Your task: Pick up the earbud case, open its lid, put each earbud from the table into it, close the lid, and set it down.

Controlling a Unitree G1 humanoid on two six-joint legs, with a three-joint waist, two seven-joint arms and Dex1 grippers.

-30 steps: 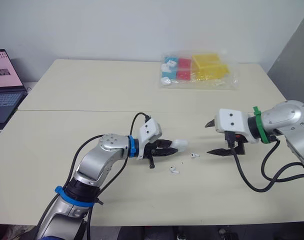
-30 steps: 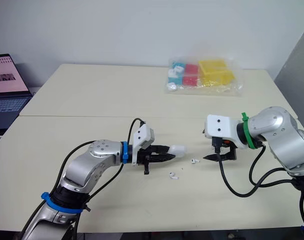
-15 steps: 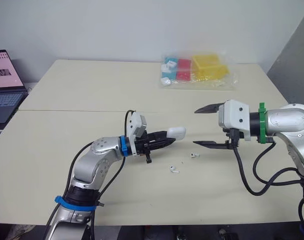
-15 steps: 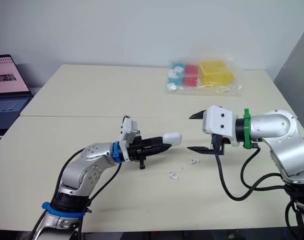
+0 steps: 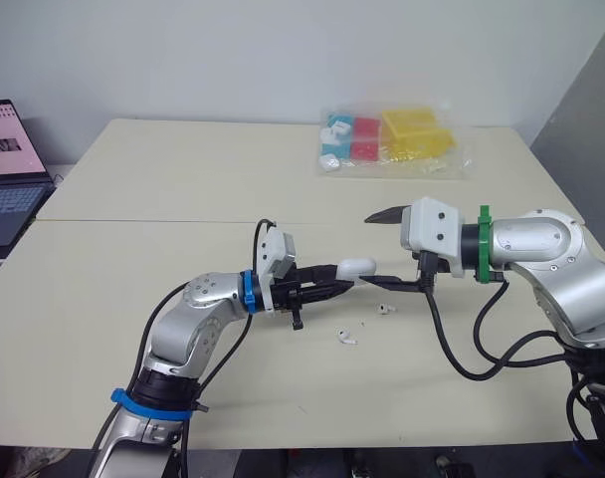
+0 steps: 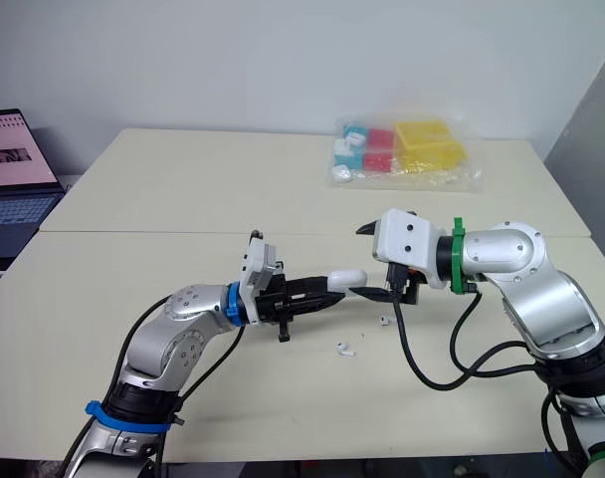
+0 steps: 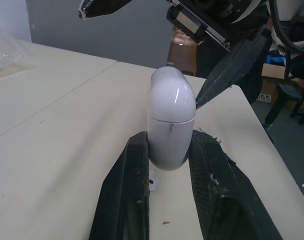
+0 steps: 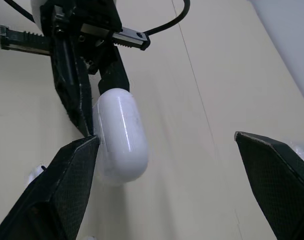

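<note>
The left claw point(image 5: 327, 289) holds the white earbud case point(image 5: 356, 267) by its lower half, clear of the table point(image 5: 183, 179) and near its middle, with the rounded lid end pointing towards the right arm. A second ago the case sat low, just above the surface. It has since been lifted, and the right claw point(image 5: 372, 249) has swung in from well apart to meet it.

The right claw is spread wide. In the left wrist view the tip of its lower finger point(image 7: 227, 70) rests against the side of the case at the lid seam, while the upper finger hangs well above. The lid is still shut (the seam shows as a thin, unbroken line).

The pick-up looks complete and the opening step appears to be starting, the finger seemingly placed to pry or flip the lid. Both earbuds point(image 5: 386, 310) point(image 5: 346, 340) lie on the table just below the two claws, waiting. A slip at the seam could push the case out of the left claw's narrow hold.
</note>
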